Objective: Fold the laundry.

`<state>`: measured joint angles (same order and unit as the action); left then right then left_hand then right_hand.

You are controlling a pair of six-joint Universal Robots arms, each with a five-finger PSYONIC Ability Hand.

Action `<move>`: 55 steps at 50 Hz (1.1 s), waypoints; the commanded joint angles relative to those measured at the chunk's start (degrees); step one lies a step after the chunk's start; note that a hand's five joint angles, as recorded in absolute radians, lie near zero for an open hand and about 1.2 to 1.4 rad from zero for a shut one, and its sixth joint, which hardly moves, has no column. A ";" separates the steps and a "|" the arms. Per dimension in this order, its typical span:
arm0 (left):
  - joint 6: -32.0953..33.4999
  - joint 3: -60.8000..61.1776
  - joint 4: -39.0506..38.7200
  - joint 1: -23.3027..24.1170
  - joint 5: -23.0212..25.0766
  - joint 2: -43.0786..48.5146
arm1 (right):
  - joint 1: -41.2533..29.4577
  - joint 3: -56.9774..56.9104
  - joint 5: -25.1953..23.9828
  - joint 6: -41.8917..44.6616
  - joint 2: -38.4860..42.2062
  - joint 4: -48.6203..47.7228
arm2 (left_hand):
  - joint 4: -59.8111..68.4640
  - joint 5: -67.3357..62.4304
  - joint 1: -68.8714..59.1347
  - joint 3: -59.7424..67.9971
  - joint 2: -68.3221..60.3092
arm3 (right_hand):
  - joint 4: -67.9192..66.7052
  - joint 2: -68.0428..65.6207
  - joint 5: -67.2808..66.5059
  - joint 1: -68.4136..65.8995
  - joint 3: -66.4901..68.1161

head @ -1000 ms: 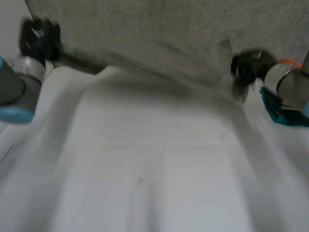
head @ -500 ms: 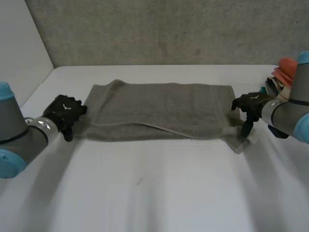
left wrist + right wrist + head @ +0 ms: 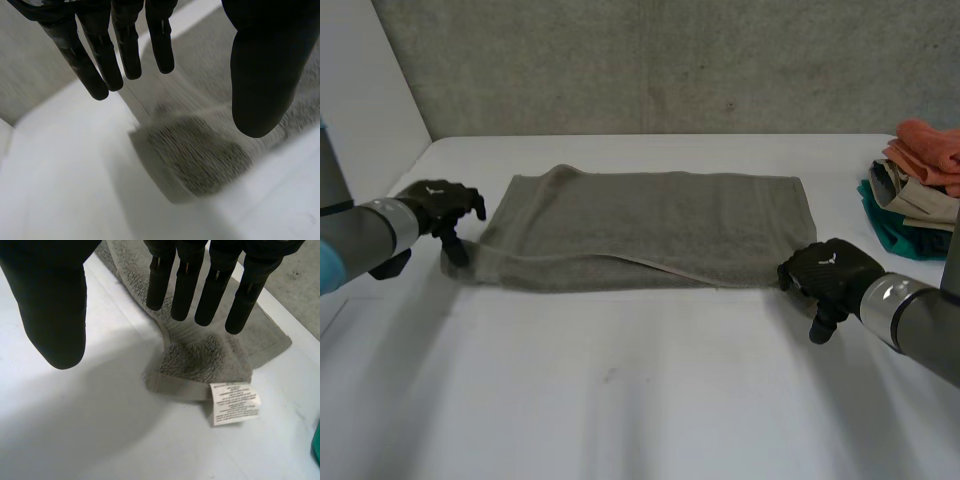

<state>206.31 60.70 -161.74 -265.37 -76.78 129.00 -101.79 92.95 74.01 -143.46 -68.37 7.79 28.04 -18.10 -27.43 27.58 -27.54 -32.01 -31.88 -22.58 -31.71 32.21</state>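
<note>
A grey towel (image 3: 650,225) lies folded lengthwise across the white table (image 3: 640,400), its upper layer ending short of the near edge. My left hand (image 3: 445,205) hovers just off the towel's near-left corner (image 3: 200,160), fingers (image 3: 100,65) straight and thumb apart, holding nothing. My right hand (image 3: 830,270) is over the near-right corner (image 3: 210,360), open too, with its fingers (image 3: 185,285) straight above the cloth. A white care label (image 3: 235,402) sticks out from that corner onto the table.
A pile of folded clothes (image 3: 920,185) in orange, beige and teal sits at the table's right edge, close behind my right arm. A grey wall runs along the table's far side, and a white wall stands at the left.
A second ago the towel hung lifted between my hands over the table's far side; now it lies folded on the table. Both hands have let go, and the right one has drawn nearer to me.
</note>
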 commanded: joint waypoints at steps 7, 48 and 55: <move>0.14 -15.18 13.82 3.36 -10.23 10.83 | 0.62 7.77 5.35 -6.66 1.74 -18.32 | 19.45 -19.39 -20.06 19.91 -19.95 | -4.23 -4.37 -3.66 -4.54 4.03; 0.93 1.07 11.98 1.34 -6.63 -2.60 | 8.09 -2.25 -3.17 -8.68 3.96 -8.88 | 51.96 -51.90 -52.57 52.42 -52.46 | -47.99 -48.12 -47.42 -48.29 47.79; 17.17 20.04 10.93 -0.50 -4.34 -14.03 | 14.85 -8.66 -5.64 4.48 0.78 29.35 | 51.96 -51.90 -52.57 52.42 -52.46 | -47.99 -48.12 -47.42 -48.29 47.79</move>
<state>211.56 67.52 -149.97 -264.64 -82.41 122.67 -91.67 88.46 69.69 -148.81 -65.82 11.19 68.40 -57.00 -66.34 67.96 -68.43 -68.45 -67.46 -57.20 -65.00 67.93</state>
